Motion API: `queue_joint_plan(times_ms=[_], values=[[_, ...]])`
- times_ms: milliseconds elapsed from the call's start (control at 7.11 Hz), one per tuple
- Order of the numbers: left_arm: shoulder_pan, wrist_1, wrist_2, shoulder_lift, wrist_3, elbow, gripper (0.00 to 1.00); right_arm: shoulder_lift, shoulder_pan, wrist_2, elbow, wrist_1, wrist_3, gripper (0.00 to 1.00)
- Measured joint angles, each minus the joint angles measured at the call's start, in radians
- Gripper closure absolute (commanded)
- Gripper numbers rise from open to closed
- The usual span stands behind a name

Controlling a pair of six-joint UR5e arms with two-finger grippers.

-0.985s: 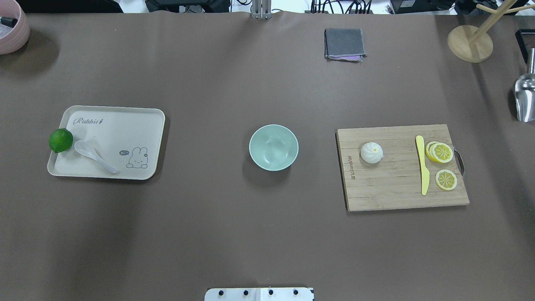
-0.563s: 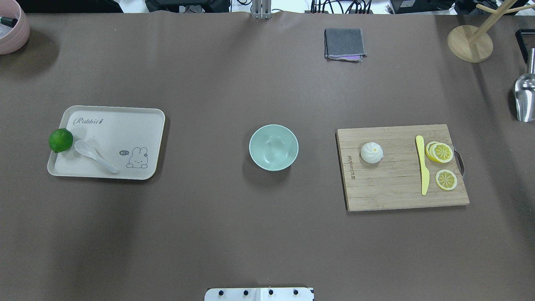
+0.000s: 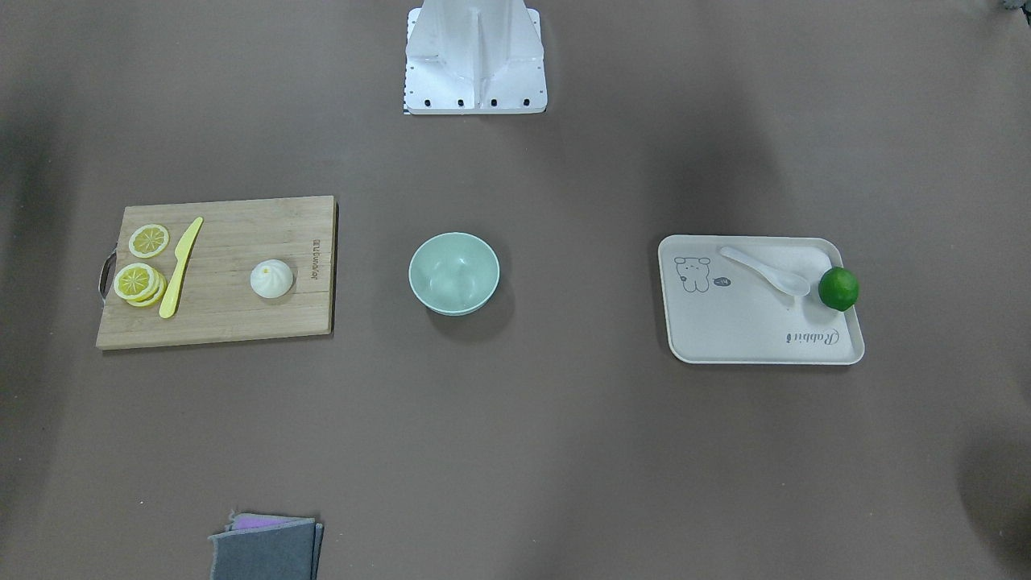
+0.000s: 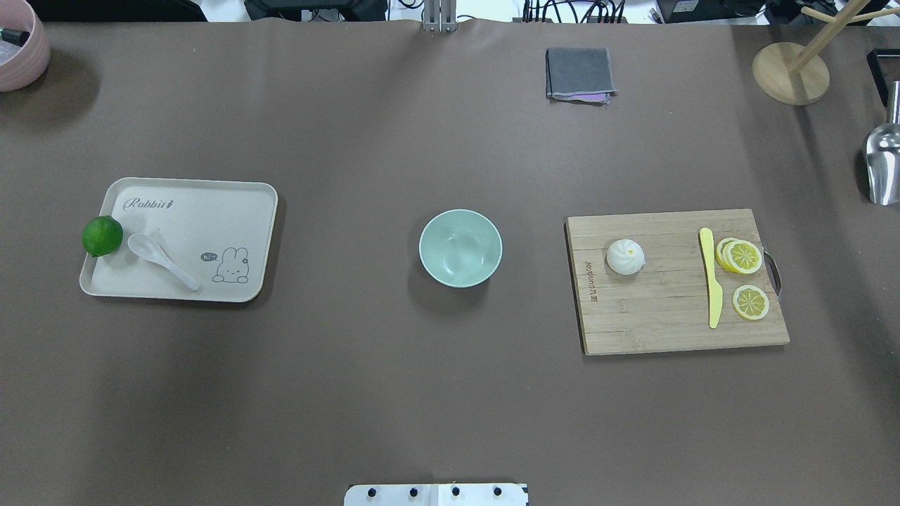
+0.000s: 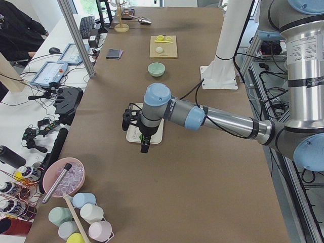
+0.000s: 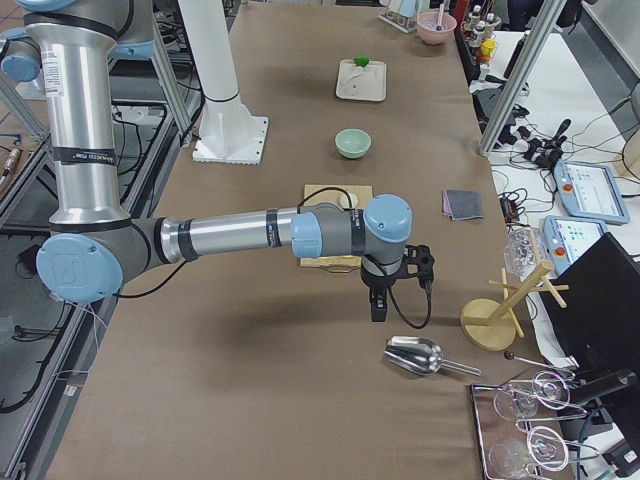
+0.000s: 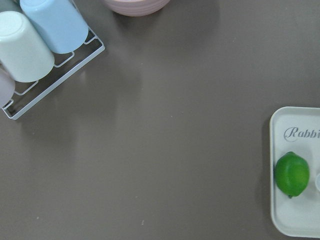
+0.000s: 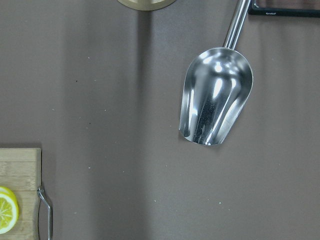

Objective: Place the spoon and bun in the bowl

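Brown matting covers the desk [image 4: 351, 393], and 0 of our 2 items are in the bowl [image 4: 460, 247], which stands empty at the desk's middle. The spoon [image 4: 163, 262] lies on the cream tray [image 4: 211, 211] toward the desk's edge on our left, its scoop just beside a lime [image 4: 103, 235]. The bun [image 4: 625, 256] sits on the wooden board [image 4: 668, 330] toward the edge on our right, well apart from the yellow knife [image 4: 712, 281]. We judge this the opening reach. Our left gripper [image 5: 145, 149] hangs near the tray and our right gripper [image 6: 377, 312] near the board. Both show only in the side views, and both stand wide open; neither has spoon or bun. Next, we think, each must descend: 1 onto the spoon's handle, clear of the lime, 1 around the bun.
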State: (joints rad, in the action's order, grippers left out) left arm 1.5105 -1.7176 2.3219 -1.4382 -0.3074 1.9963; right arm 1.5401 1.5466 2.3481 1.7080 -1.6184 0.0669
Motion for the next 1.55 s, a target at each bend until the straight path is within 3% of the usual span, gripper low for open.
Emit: queue_joint_plan(times_ms=[281, 563, 844, 1126, 1548], values=[[-0.059, -0.136, 0.051, -0.069, -0.113, 0.018, 0.02, 0.000, -0.001, -0.002, 0.009, 0.000, 0.003, 0.00], [-0.177, -0.416, 0.133, -0.116, -0.372, -0.090, 0.03, -0.001, -0.008, -0.005, 0.011, 0.000, 0.004, 0.00], [-0.301, -0.524, 0.132, -0.217, -0.634, -0.135, 0.03, -0.001, -0.019, -0.010, 0.010, 0.000, 0.004, 0.00], [-0.415, -0.434, -0.029, -0.287, -0.789, -0.121, 0.03, -0.001, -0.026, -0.011, 0.008, 0.000, 0.004, 0.00], [-0.574, -0.362, -0.349, -0.253, -0.887, -0.086, 0.03, 0.000, -0.035, -0.005, 0.005, -0.001, 0.006, 0.00]])
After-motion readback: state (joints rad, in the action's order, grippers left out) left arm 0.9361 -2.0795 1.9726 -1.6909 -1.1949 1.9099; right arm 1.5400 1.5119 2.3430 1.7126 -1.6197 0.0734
